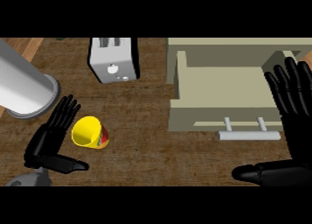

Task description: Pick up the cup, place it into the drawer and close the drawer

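While the cup [90, 132] sits on the counter [158, 153], well left of the pulled-out drawer [216, 83], left hand [50, 138] is just beside it, fingers straight, grasping nothing; contact can't be told. Right hand [293, 105] also released, at drawer's right edge. Toaster [113, 59] at back.

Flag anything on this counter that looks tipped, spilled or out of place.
The yellow cup beside the left hand stands upright, its mouth up. No spill shows; the drawer stands open.
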Robot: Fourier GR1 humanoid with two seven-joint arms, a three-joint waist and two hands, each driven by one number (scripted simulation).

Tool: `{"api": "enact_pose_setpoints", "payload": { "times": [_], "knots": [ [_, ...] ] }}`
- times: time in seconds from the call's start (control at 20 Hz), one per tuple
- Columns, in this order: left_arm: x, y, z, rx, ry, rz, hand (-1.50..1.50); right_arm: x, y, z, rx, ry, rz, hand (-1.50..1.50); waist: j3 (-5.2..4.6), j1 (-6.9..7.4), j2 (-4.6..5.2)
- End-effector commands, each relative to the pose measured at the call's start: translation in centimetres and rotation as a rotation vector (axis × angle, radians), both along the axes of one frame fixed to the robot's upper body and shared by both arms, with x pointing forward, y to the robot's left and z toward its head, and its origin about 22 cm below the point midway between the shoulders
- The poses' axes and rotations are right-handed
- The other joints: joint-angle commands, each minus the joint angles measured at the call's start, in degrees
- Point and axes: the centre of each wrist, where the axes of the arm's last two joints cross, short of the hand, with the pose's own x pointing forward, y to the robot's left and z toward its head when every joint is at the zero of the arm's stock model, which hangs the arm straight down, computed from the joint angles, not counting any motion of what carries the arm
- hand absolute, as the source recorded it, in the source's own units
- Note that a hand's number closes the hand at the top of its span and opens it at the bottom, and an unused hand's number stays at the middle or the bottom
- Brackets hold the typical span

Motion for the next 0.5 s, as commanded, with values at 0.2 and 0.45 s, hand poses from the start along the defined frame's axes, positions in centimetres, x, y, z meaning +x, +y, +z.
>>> {"api": "enact_pose_setpoints", "payload": {
  "times": [0.2, 0.45],
  "knots": [
    [2.6, 0.0, -2.7, 0.001, 0.033, -0.003, -1.50, 0.6, -0.7, -0.2, 0.008, -0.010, 0.006, -1.50, 0.00, -0.19, 0.05],
    [0.7, -0.2, -5.3, 0.016, 0.022, 0.047, -1.50, -0.2, 0.6, -0.3, 0.007, 0.004, 0.013, -1.50, -0.01, -0.11, 0.03]
  ]
}}
